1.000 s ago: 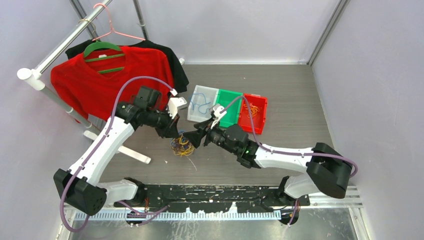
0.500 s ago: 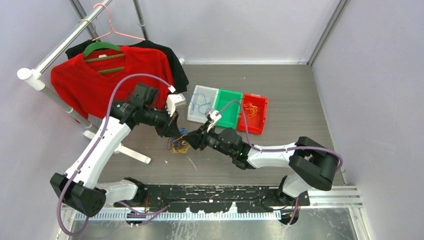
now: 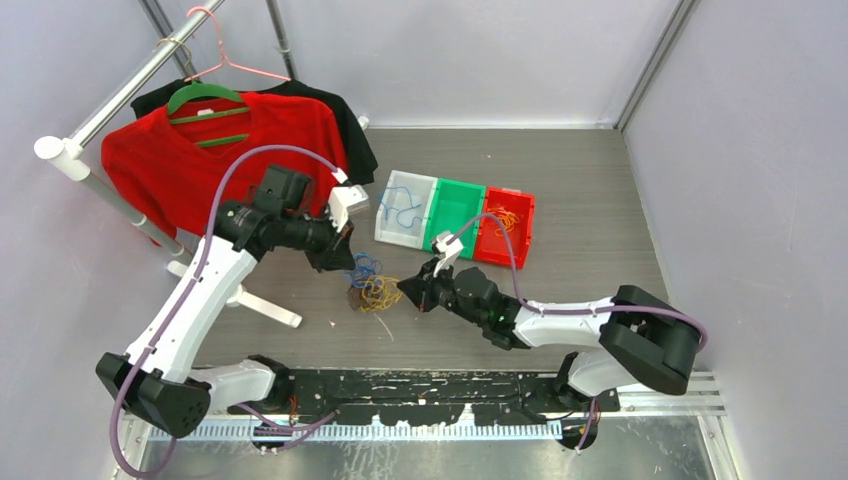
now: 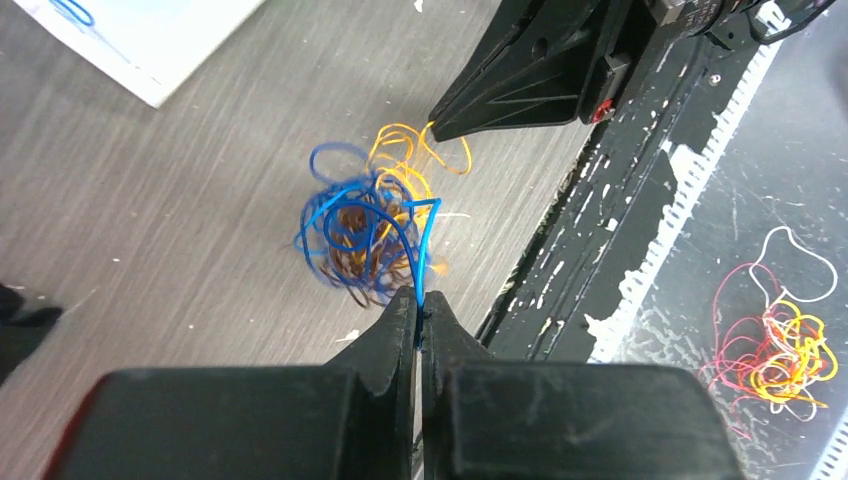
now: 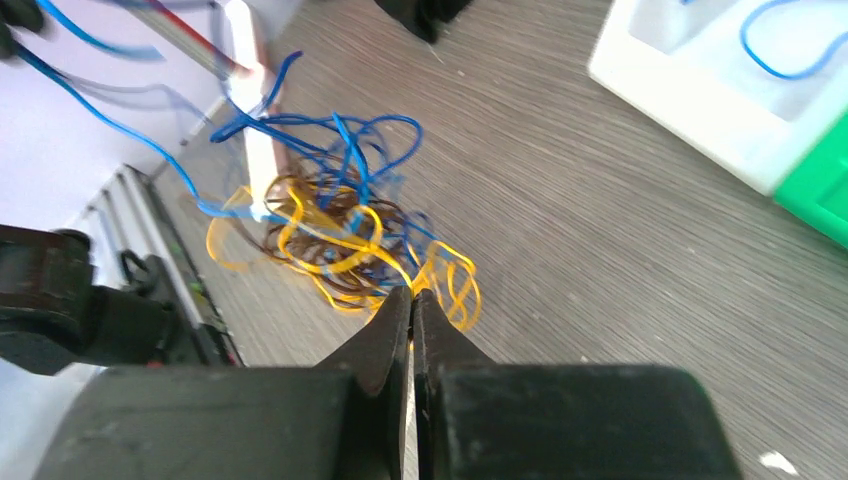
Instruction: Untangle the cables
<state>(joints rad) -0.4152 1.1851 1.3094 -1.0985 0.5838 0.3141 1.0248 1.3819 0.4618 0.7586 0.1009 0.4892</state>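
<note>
Clump of thin blue, yellow-orange and brown cables [image 3: 370, 288] is hanging in the air above the grey table [image 3: 600, 230]. A blue strand is clamped by the left gripper [image 4: 420, 305] and an orange loop by the right gripper [image 5: 411, 295] (both clenched). Three plastic bins [image 3: 455, 212] are lined up just behind, with the black base rail [image 3: 430, 385] in front.

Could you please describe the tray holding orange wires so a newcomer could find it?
On the grey table three trays sit side by side. It is the red tray at the right end, beside the green tray, farthest from the clear tray.
</note>
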